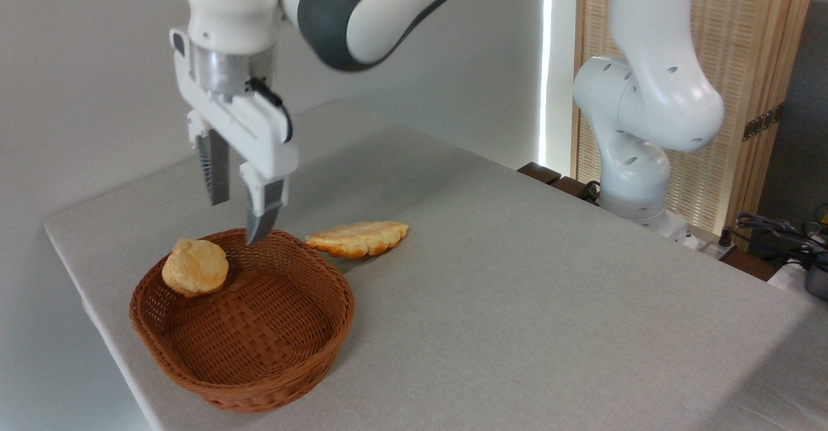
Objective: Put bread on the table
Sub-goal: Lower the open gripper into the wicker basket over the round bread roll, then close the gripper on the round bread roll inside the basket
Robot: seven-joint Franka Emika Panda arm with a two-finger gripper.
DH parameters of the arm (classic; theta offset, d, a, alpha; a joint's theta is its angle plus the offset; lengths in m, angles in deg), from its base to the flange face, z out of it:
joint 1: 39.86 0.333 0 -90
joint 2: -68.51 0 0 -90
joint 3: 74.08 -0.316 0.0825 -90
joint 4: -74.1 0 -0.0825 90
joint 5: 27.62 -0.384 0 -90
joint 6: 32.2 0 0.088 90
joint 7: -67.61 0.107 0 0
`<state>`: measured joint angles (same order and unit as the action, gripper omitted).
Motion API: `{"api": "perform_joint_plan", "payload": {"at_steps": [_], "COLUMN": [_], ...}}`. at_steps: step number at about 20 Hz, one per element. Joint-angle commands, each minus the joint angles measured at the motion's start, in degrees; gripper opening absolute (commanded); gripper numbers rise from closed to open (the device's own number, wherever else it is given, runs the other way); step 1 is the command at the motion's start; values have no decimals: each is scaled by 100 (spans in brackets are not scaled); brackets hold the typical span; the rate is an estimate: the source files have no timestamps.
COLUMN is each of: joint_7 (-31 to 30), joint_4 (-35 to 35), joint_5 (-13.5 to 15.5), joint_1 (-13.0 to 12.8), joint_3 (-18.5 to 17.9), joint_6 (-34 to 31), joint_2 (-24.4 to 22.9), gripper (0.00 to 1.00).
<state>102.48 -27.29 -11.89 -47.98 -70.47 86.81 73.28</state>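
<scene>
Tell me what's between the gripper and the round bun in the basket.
Nothing: in the camera view the open gripper hangs just above the bun; only air and basket weave between.

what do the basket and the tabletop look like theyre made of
The basket looks like woven wicker or rattan, brown with a slight sheen: crossing strands and a braided rim show. The tabletop looks covered in a matte light grey fabric or felt-like sheet, with no glare; what lies beneath cannot be told.
</scene>
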Motion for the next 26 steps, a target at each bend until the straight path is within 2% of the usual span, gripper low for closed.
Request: {"api": "perform_joint_plan", "payload": {"at_steps": [1, 3, 8, 26], "joint_7": [-146, -260, -252, 38], "joint_4": [76, 76, 76, 76], "joint_5": [421, 554, 528, 466], "joint_1": [-67, -75, -75, -75], "joint_3": [174, 210, 429, 500], "joint_6": [638, 999, 1580, 1695], "joint_2": [357, 550, 885, 1333], "gripper": [100, 100, 100, 100]}}
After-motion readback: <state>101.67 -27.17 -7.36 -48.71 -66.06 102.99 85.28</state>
